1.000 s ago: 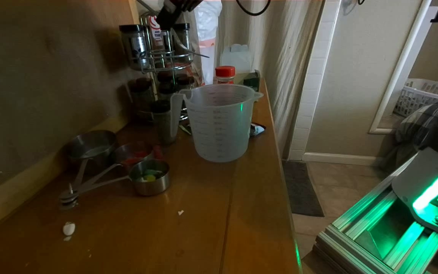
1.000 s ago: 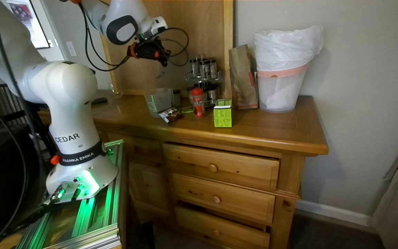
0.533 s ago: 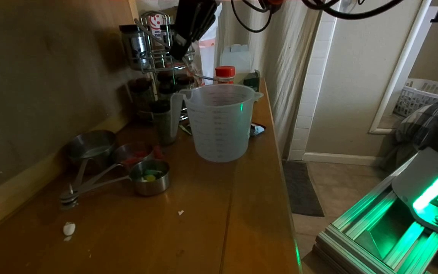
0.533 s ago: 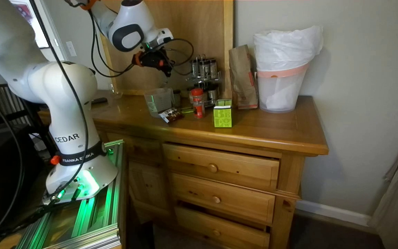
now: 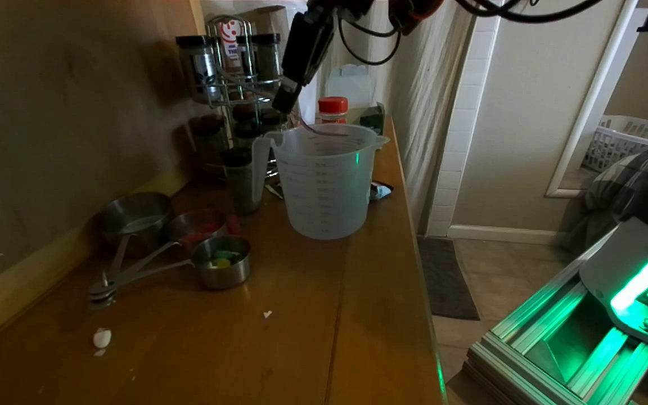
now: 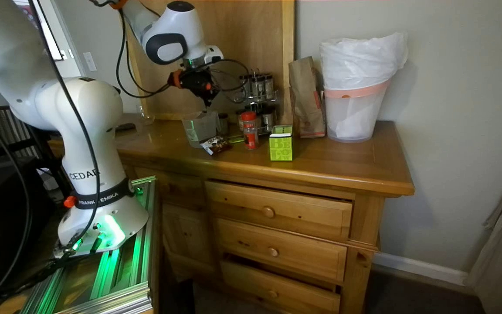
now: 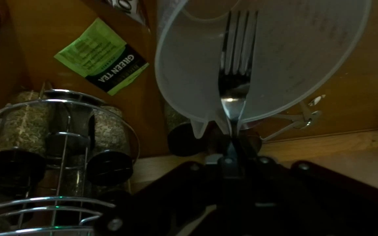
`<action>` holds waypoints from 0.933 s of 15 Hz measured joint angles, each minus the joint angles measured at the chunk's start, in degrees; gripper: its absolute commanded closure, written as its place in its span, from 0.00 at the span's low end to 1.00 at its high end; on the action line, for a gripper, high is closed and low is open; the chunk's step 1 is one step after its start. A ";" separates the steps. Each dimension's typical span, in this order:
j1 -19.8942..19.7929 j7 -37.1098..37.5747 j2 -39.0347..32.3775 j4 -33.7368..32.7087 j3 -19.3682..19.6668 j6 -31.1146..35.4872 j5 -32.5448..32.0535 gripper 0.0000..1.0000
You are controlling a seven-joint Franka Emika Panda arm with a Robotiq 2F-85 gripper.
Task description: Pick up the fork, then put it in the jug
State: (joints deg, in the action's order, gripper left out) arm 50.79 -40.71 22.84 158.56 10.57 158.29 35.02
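My gripper (image 5: 286, 102) is shut on the fork (image 7: 235, 87), a silvery metal utensil. It also shows in the wrist view (image 7: 234, 144) and, small, in an exterior view (image 6: 208, 104). The fork's tines point away from the fingers, over the open mouth of the jug (image 7: 284, 65) in the wrist view. In an exterior view the fork's tine end (image 5: 321, 132) appears at the level of the rim of the translucent jug (image 5: 327, 194). The jug stands upright on the wooden top and also shows in an exterior view (image 6: 199, 130). My fingers are above its handle side.
A wire spice rack (image 5: 239, 84) with jars stands close behind the jug, also in the wrist view (image 7: 61, 134). A red-capped bottle (image 6: 249, 131), a green box (image 6: 281, 144) and a wrapper (image 6: 215, 145) are near. Metal measuring scoops (image 5: 223, 270) lie by the wall.
My gripper has moved down and, in an exterior view, to the right with the fork, bringing the tines from beside the spice rack to the jug's rim. The jug has not moved.
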 measured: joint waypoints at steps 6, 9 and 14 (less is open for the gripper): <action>-1.13 -10.09 8.65 -1.35 2.41 -13.44 2.38 0.98; -2.56 -12.32 11.08 -1.35 2.38 -18.65 3.47 0.98; -5.87 -14.71 11.00 -1.16 1.80 -23.44 6.22 0.93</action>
State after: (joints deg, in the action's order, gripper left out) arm 44.92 -55.42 33.84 157.40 12.37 134.85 41.24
